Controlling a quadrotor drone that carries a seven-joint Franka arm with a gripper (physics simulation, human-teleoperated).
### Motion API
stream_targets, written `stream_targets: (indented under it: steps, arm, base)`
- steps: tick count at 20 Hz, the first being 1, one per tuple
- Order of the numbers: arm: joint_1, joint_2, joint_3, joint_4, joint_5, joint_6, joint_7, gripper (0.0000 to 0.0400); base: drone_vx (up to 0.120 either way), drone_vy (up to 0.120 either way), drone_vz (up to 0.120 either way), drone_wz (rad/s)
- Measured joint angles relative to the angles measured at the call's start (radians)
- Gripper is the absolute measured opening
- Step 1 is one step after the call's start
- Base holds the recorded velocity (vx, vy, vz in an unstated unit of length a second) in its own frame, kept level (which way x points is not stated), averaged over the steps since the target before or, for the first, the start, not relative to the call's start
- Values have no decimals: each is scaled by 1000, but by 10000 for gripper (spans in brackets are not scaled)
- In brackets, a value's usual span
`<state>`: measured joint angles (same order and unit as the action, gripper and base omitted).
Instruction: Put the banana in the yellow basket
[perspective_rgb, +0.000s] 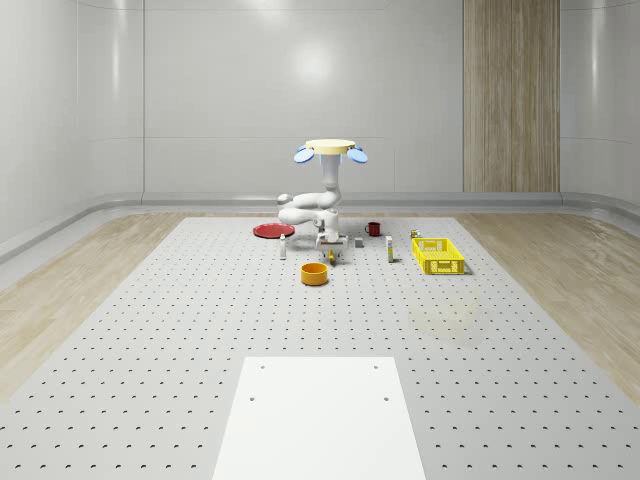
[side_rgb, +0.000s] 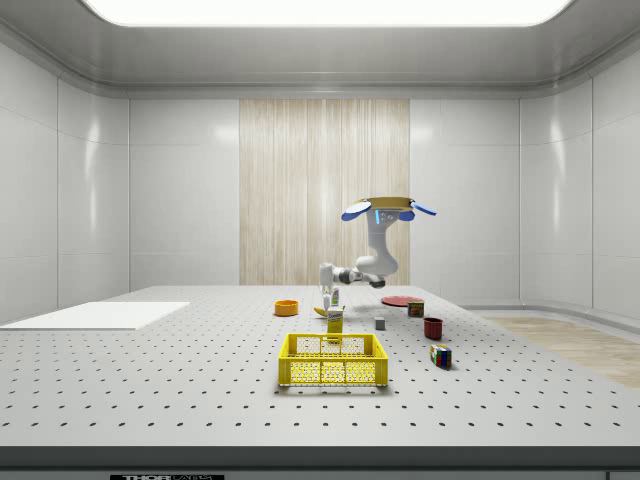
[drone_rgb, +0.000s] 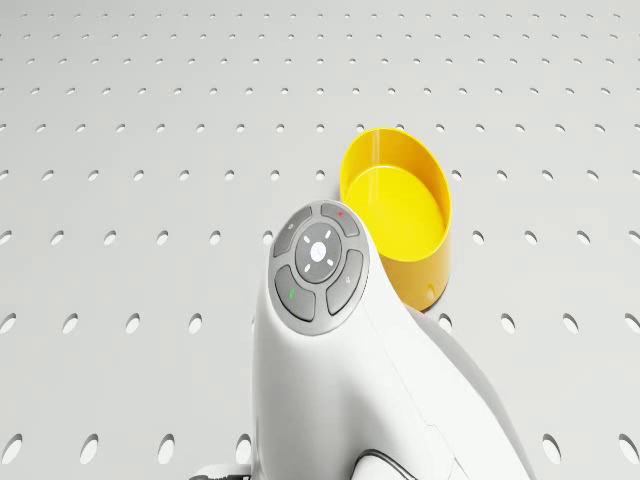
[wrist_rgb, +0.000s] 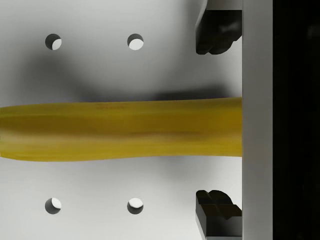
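The banana (wrist_rgb: 120, 131) lies flat on the perforated table. My gripper (wrist_rgb: 218, 122) is low over it and open, with one black fingertip (wrist_rgb: 215, 32) on each side of the fruit and a gap at both. In the side view the gripper (side_rgb: 326, 298) hangs just above the banana (side_rgb: 321, 311). The drone (perspective_rgb: 331, 150) view shows the arm folded down. The yellow basket (perspective_rgb: 438, 256) stands on the table to the whole-scene view's right of the gripper (perspective_rgb: 326, 248), well apart from it.
An orange bowl (perspective_rgb: 315, 273) sits just in front of the arm and is close beside the wrist (drone_rgb: 320, 265). A red plate (perspective_rgb: 270, 230), red mug (perspective_rgb: 373, 228), grey cube (perspective_rgb: 358, 241), yellow carton (side_rgb: 335, 320) and Rubik's cube (side_rgb: 440, 355) are scattered nearby. A white panel (perspective_rgb: 320, 420) lies nearer the camera.
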<state>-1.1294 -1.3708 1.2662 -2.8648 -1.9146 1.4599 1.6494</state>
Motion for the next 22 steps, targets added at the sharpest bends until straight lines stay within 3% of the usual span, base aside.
stream_targets:
  steps: [15,16,19,22]
  arm:
    - [15,-44,-87,2,-72,65,-6,400]
    - [15,-45,-89,2,-73,67,-7,380]
    - [16,-49,-92,2,-75,72,-8,259]
    - [16,-52,-94,3,-76,75,-8,201]
  base:
    - [0,0,0,0]
    - [0,0,0,0]
    - [0,0,0,0]
    - [0,0,0,0]
